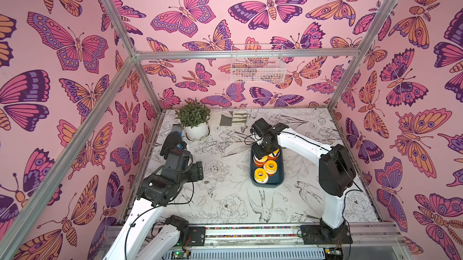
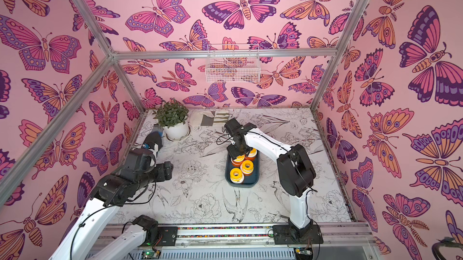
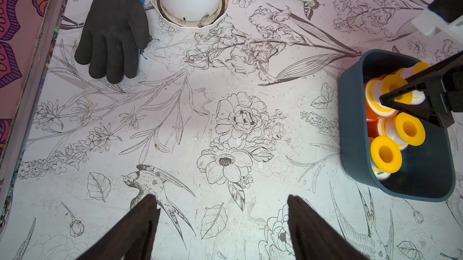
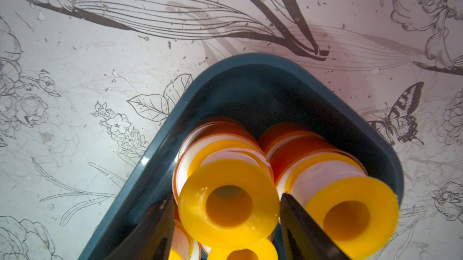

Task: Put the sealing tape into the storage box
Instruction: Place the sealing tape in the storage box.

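- Several small rolls of white sealing tape (image 1: 270,166) on yellow and orange plastic spools sit stacked inside the shallow dark teal plastic storage box (image 1: 276,179); none shows outside it
- Right gripper (image 4: 226,197) straddles the topmost yellow-flanged roll (image 4: 200,211), its black fingers (image 4: 300,228) just beside the flanges; clamped or slack, I cannot tell
- Left gripper (image 3: 221,197) hangs with jaws apart and empty over the flower-printed white table (image 3: 175,121)
- Rolls look light, rigid and smooth: probably best pinched across the flanges, since loose stacks may topple

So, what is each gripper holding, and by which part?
Left gripper: nothing. Right gripper: jaws flank a tape roll at its yellow flange, inside the storage box; grip cannot be told.
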